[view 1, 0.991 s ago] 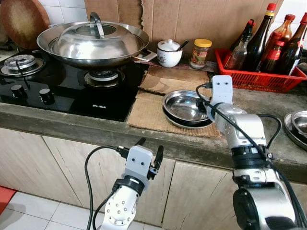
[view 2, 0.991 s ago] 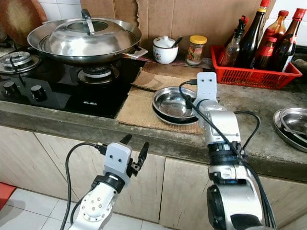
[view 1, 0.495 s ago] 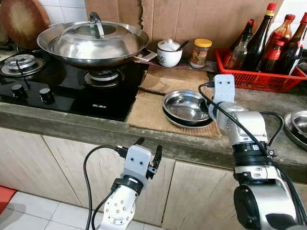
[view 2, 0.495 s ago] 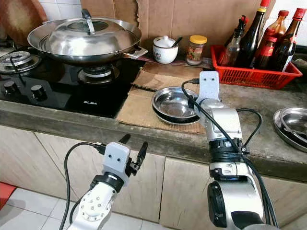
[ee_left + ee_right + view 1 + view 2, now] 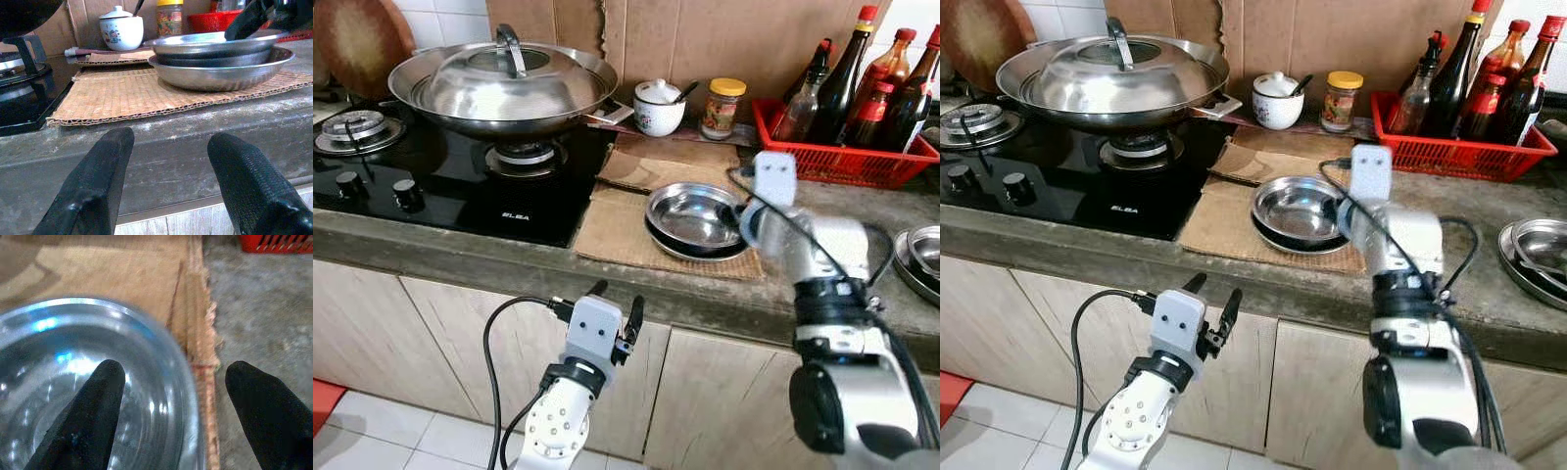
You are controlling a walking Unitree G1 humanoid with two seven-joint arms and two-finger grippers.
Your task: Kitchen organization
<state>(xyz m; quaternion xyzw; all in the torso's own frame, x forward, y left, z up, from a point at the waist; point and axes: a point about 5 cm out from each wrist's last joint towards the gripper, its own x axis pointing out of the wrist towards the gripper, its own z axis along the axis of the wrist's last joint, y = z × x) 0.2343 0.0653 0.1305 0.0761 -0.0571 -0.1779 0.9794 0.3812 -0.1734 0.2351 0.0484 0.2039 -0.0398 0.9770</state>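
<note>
head stereo looking down at counter, wrist cameras close on dishes

Silver bowls, seemingly tan cardboard

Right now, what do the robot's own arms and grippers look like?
Both arms are silver metal with dark joint rings. The left gripper has a pale grey block body, two long black fingers with a textured surface, and a black cable looping from it. The right gripper has the same black fingers, a pale grey block and black cables along the forearm.
</note>
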